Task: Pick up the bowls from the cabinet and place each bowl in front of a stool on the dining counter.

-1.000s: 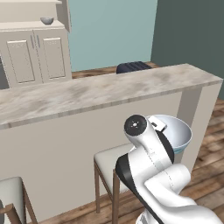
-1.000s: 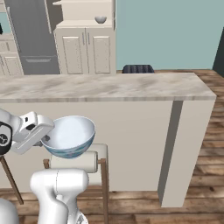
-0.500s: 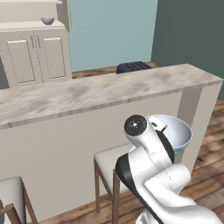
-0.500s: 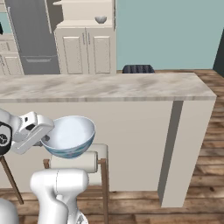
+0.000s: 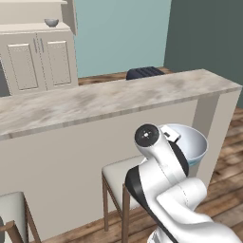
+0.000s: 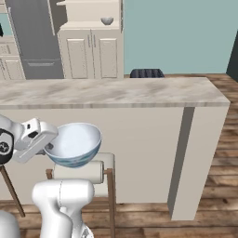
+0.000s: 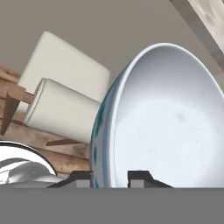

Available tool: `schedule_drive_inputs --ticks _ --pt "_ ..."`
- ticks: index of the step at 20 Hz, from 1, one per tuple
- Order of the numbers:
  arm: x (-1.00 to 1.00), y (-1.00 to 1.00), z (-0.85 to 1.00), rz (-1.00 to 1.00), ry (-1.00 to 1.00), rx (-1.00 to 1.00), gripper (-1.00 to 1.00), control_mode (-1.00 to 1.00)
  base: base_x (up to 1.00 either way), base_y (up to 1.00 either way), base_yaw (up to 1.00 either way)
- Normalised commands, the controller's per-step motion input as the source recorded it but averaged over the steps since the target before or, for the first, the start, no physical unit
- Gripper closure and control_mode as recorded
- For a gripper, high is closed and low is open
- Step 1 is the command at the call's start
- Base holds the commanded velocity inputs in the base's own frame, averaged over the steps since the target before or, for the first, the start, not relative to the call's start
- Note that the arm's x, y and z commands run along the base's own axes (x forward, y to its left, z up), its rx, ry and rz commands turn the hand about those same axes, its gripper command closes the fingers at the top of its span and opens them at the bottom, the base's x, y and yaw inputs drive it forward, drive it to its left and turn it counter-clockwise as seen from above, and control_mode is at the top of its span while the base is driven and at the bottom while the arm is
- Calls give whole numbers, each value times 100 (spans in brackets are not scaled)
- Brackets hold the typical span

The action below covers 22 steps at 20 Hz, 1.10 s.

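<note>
Left base view: you see the arm holding the blue-patterned bowl (image 5: 189, 147) below the level of the dining counter (image 5: 109, 99), on the near side of its cream front wall. A cushioned stool (image 5: 124, 172) stands just left of the arm, tucked against that wall. Far behind the counter, the cream cabinet (image 5: 40, 61) carries the grey bowl (image 5: 51, 22) on its open shelf.

Right base view: the gripper (image 6: 46, 148) clamps the left rim of the blue-patterned bowl (image 6: 74, 144), which sits roughly upright, opening up, directly above the stool (image 6: 88, 171). The grey bowl (image 6: 107, 21) rests on the cabinet (image 6: 93, 51) shelf, well apart from the dining counter (image 6: 116, 90).

Hand view: the two dark fingertips (image 7: 142, 178) straddle the bowl wall (image 7: 105, 131), one outside, one inside. The jaws are closed on the rim of the blue-patterned bowl (image 7: 166, 127). The stool (image 7: 65, 92) lies beyond it.
</note>
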Motion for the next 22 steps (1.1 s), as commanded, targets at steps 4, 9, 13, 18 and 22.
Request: schedule_drive_inputs --ticks 4,9,13,18,22 --pt "53 0 0 0 2 0 100 -100 0 0 0" --pt "73 2 35 -5 2 2 100 -100 0 0 0" --pt "80 4 66 0 0 16 100 -100 0 0 0" --pt "95 34 52 0 0 9 100 -100 0 0 0" --pt "73 48 33 0 0 3 100 -100 0 0 0"
